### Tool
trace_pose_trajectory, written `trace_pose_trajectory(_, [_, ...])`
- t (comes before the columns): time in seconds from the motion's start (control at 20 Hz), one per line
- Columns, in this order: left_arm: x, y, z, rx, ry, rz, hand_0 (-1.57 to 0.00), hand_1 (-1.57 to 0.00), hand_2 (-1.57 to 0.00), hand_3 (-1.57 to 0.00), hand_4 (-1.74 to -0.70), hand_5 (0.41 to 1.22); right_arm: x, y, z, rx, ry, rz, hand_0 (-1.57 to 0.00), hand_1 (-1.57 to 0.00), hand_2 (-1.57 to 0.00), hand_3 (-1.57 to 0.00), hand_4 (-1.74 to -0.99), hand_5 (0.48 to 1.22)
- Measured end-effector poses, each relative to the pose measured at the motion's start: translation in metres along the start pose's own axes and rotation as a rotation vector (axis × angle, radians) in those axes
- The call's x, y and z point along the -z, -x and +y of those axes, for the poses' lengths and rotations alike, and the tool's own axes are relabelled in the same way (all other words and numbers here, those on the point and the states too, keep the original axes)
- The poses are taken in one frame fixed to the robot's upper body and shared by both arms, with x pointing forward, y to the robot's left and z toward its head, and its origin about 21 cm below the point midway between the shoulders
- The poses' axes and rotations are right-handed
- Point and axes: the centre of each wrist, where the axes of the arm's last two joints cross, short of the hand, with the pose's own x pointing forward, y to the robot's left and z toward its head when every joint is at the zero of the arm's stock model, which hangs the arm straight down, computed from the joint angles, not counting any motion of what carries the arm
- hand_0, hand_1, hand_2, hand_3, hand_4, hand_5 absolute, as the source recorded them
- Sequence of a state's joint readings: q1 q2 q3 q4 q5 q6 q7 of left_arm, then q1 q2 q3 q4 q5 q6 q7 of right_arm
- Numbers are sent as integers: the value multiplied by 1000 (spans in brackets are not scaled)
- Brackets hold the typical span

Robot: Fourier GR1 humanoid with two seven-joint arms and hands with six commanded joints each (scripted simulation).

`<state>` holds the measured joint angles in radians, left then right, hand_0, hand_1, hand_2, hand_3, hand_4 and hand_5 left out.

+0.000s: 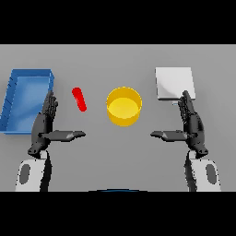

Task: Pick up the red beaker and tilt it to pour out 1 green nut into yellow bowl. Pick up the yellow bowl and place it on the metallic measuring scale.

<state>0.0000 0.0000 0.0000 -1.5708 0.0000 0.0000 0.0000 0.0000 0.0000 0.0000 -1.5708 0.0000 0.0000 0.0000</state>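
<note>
Bench [120, 152]: plain grey surface, smooth and matte, with no markings.
Red beaker [79, 99]: a slim, glossy red cylinder with rounded ends, seen tilted or lying at a slant, left of the bowl and apart from it. Whether it holds a nut cannot be seen.
Yellow bowl [124, 106]: round, straight-walled, bright yellow with a smooth plastic look; it stands upright at the bench's middle, open side up, its inside showing only yellow.
Measuring scale [174, 83]: flat, pale grey-white square plate with a dull metallic sheen, at the far right, apart from the bowl.
Blue tray [14, 99]: rectangular blue bin with raised walls, at the far left.
Left hand [45, 124]: dark, fingers straight and released, thumb stretched inward, holding nothing, just beside the tray.
Right hand [191, 125]: dark, mirrored pose, fingers straight and released, fingertips near the scale's front edge.
Writing: no labels can be read.
</note>
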Motion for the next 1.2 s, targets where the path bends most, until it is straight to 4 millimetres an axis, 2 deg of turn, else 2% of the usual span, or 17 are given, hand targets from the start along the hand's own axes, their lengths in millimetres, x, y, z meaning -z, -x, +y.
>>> trace_pose_trajectory(0.3, [-2, -1, 2, 0, -1, -4, 1, 1, 1, 1, -1093, 623, 1, -2, 8, 2, -6, -3, 1, 1, 1, 1, -1128, 660])
trace_pose_trajectory(0.35, [-17, -2, 1, 67, 16, -66, 1, 1, 1, 1, -1094, 620, -8, -5, 9, -127, -26, -113, 1, 1, 1, 1, -1128, 663])
trace_pose_trajectory(0.45, [-28, -6, -4, 143, 30, -60, 1, 1, 1, 1, -1093, 615, -21, -4, 20, -256, -62, -159, 1, 1, 1, 1, -1126, 666])
trace_pose_trajectory(0.6, [-33, -11, -3, 172, 37, -35, 1, 1, 1, 1, -1096, 616, -30, -2, 22, -303, -57, -153, 1, 1, 1, 1, -1112, 659])
trace_pose_trajectory(0.7, [-33, -7, -7, 183, 39, 1, 1, 1, 1, 1, -1090, 612, -29, -3, 23, -297, -53, -145, 1, 1, 1, 1, -1121, 658])
trace_pose_trajectory(0.85, [-16, -6, -14, 210, 50, -18, 1, 1, 1, 1, -1106, 623, -29, -8, 20, -298, -45, -153, 1, 1, 1, 1, -1130, 650])
trace_pose_trajectory(1.0, [0, 4, -15, 220, 61, -27, 1, 1, 1, 1, -1139, 636, -25, -10, 22, -270, -44, -145, 1, 1, 1, 1, -1171, 653])
trace_pose_trajectory(1.05, [7, 6, -21, 220, 58, -33, 1, 1, 1, 1, -1147, 636, -29, -10, 18, -259, -52, -158, 1, 1, 1, 1, -1182, 655])
trace_pose_trajectory(1.1, [13, 9, -22, 222, 52, -28, 1, 1, 1, 1, -1153, 638, -30, -9, 23, -251, -56, -155, 1, 1, 1, 1, -1193, 658])
trace_pose_trajectory(1.15, [21, 8, -22, 231, 51, -17, 1, 1, 1, 1, -1153, 636, -26, -12, 18, -255, -48, -147, 1, 1, 1, 1, -1204, 661])
trace_pose_trajectory(1.2, [28, 10, -22, 234, 46, -12, 1, 1, 1, 1, -1150, 632, -28, -11, 24, -245, -59, -152, 1, 1, 1, 1, -1213, 664])
